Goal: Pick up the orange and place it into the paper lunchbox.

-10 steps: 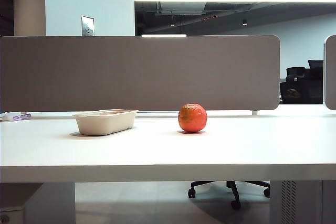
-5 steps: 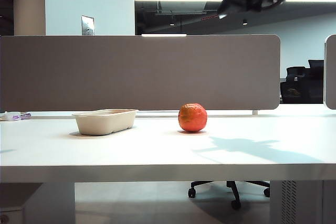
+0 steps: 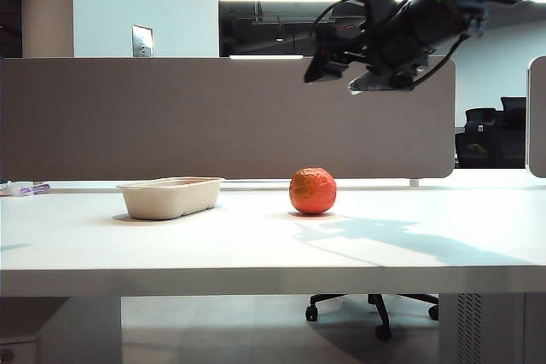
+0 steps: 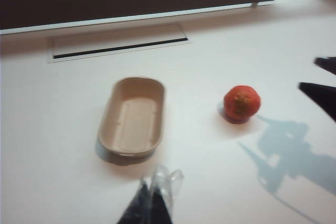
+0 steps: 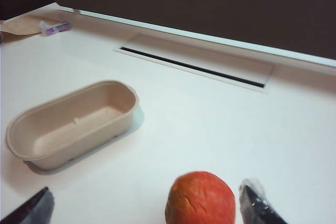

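The orange [image 3: 312, 191] rests on the white table, right of the paper lunchbox [image 3: 171, 197], which lies empty with a gap between the two. My right gripper [image 3: 334, 78] hangs high above the orange, clear of it. In the right wrist view that gripper [image 5: 147, 208] is open, its fingers wide apart; the orange [image 5: 200, 198] lies below, near one finger, and the lunchbox [image 5: 68, 124] further off. In the left wrist view my left gripper [image 4: 155, 198] is shut and empty, above the table near one end of the lunchbox [image 4: 132, 116], with the orange [image 4: 242, 102] off to the side.
A grey partition [image 3: 222, 117] runs along the table's far edge. A cable slot [image 5: 194, 65] is cut into the tabletop in front of it. A small purple and white item [image 3: 26, 187] lies at the far left. An office chair [image 3: 375, 304] stands beyond the table.
My right arm has come into the exterior view from the top right and swung down and left to above the orange. Its shadow now falls on the table.
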